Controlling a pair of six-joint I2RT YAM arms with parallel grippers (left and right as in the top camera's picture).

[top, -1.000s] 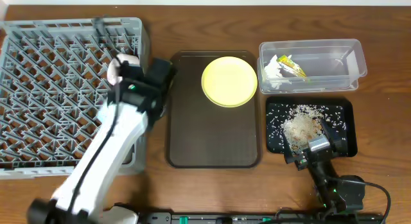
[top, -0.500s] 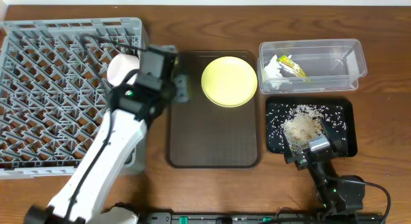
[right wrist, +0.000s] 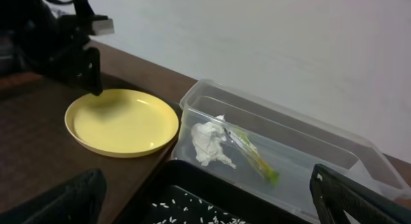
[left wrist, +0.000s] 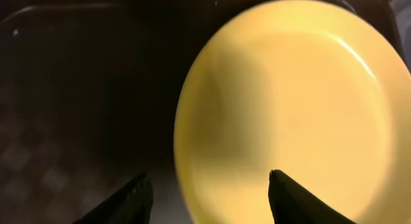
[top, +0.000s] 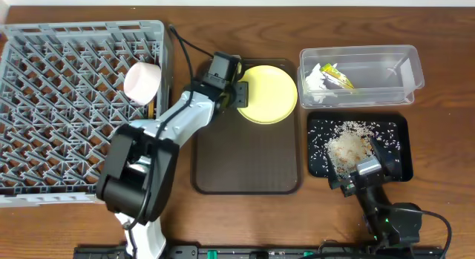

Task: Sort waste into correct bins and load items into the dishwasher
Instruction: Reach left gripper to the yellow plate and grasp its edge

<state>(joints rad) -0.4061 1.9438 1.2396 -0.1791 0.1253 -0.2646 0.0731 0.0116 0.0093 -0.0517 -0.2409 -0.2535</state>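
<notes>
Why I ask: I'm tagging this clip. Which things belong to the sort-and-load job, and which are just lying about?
Job: yellow plate; left gripper, open at its rim; grey dish rack holding a pale bowl; clear tub with tissue and snack wrapper; black tray with rice crumbs.
Lying about: brown serving tray under the plate; wooden table.

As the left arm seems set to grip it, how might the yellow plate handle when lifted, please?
The yellow plate looks rigid and thin, so probably light. Its glossy shallow rim may slip in the open left gripper. Flat on the brown tray, it should slide, not tip.
</notes>
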